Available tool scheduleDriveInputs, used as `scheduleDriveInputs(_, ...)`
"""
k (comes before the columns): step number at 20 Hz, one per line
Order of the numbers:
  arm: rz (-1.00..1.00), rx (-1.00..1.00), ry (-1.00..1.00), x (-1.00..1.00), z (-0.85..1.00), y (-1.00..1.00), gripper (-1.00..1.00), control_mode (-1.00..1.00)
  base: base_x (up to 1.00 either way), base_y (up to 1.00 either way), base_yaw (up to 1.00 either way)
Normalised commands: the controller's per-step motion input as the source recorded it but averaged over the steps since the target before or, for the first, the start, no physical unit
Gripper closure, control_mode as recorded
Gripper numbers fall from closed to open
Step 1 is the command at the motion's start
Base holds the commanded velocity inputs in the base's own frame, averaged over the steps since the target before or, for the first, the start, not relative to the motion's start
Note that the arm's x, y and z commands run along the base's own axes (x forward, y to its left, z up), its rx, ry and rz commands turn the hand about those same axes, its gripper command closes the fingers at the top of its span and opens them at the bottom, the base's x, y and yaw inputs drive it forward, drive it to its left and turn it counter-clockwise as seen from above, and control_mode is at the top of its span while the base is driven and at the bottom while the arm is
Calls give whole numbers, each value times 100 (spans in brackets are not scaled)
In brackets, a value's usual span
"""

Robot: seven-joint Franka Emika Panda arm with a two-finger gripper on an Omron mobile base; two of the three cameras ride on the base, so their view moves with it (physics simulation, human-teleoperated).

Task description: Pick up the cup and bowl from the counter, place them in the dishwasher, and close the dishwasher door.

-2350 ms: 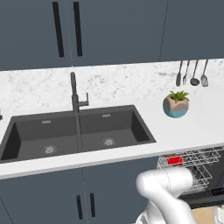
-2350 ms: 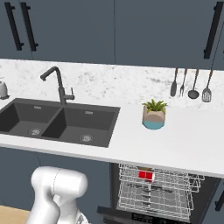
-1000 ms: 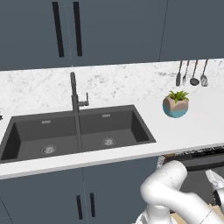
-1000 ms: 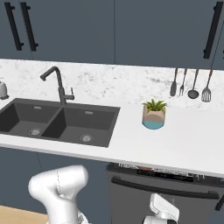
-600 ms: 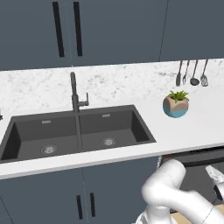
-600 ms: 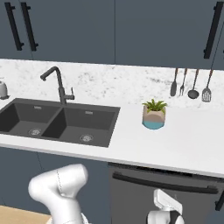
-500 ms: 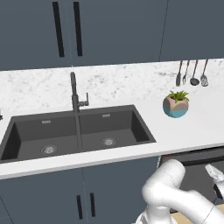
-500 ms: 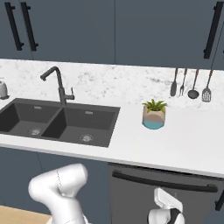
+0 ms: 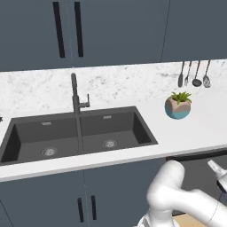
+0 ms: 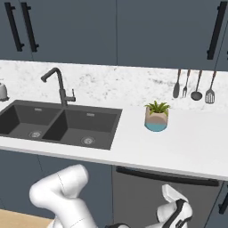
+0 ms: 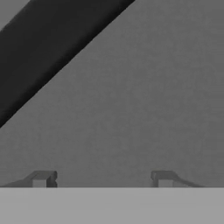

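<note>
Dishwasher door (image 10: 147,196): the flat dark grey front under the white counter (image 10: 187,147), at about 5 o'clock in the right base view; it stands up and looks just about shut, with its long dark bar handle (image 10: 164,177) along the top
Step now: this looks like the last step, closing the door; no red cup or brown bowl sits on the counter, so I think they are inside the dishwasher
Pincer (image 11: 103,177): its two small dark tips stand apart with nothing between them, so it is let go and holds nothing
Pincer place: low down in front of the door, at about 5 o'clock in the right base view (image 10: 178,213)
Door next to pincer: in the hand view the grey door (image 11: 144,100) is right in front of the tips, at 12 o'clock from them and very near; I cannot tell if they touch it
Dark strip: a dark band (image 11: 43,48) runs at 10 o'clock from the tips in the hand view; I cannot tell what it is
Next move: maybe one more soft push if the door is not all the way shut, then pull the hand straight back
Other things: a teal-and-tan plant pot (image 10: 156,117) sits on the counter at 12 o'clock from the door, and the black double sink (image 10: 58,122) is at 10 o'clock from it
</note>
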Motion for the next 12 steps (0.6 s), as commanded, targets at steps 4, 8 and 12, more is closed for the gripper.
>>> scheduleDriveInputs(4,10,0,-6,54,0,-13,-100,-100,0,0,0)
scheduleDriveInputs(8,7,-1,-2,29,0,-1,-100,-100,0,0,0)
scheduleDriveInputs(12,7,0,0,12,0,0,-100,-100,0,0,0)
